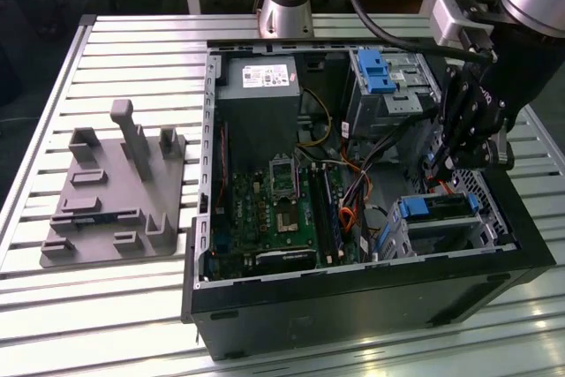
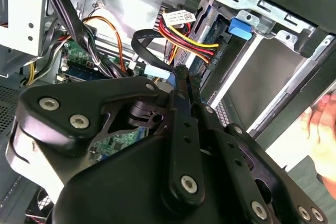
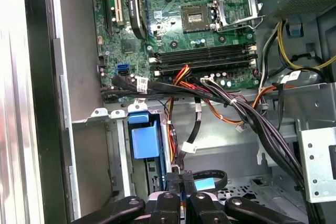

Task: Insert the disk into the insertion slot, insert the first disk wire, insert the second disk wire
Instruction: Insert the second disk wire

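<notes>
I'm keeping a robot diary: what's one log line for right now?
disk: in insertion slot | end effector: shut on light-blue wire plug | place: beside disk

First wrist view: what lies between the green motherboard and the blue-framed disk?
A bundle of cables, black with red and orange wires, runs across between the motherboard and the disk, as the first wrist view shows.

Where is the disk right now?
On the exterior view's right, the disk sits in the insertion slot at the case's near corner, just below the gripper.
</notes>
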{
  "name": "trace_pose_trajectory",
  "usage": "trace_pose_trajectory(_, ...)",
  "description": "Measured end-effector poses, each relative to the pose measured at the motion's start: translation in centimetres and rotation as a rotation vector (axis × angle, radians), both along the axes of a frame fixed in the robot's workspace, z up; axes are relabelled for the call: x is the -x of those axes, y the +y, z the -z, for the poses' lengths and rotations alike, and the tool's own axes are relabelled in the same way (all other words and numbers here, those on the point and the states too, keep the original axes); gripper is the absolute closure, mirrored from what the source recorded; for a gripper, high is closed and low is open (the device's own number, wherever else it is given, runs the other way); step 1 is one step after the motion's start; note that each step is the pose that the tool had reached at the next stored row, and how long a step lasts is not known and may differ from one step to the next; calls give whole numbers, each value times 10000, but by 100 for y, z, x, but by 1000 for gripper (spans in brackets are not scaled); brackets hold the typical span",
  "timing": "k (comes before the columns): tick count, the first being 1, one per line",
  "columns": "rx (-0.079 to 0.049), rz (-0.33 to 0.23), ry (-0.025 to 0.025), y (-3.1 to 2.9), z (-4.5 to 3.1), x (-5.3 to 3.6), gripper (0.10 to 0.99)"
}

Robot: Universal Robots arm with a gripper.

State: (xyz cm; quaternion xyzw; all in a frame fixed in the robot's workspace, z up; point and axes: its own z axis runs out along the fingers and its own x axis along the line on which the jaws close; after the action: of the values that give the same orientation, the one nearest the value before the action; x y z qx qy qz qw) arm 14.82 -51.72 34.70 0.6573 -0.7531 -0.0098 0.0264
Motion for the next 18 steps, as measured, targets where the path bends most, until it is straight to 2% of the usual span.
trace_pose_trajectory(6, -1, -101, -3, -13, 5, 0, 937)
trace_pose_trajectory(12, -2, -140, -3, -93, 28, -2, 937)
trace_pose_trajectory(18, -38, -140, -4, -139, 43, -19, 937)
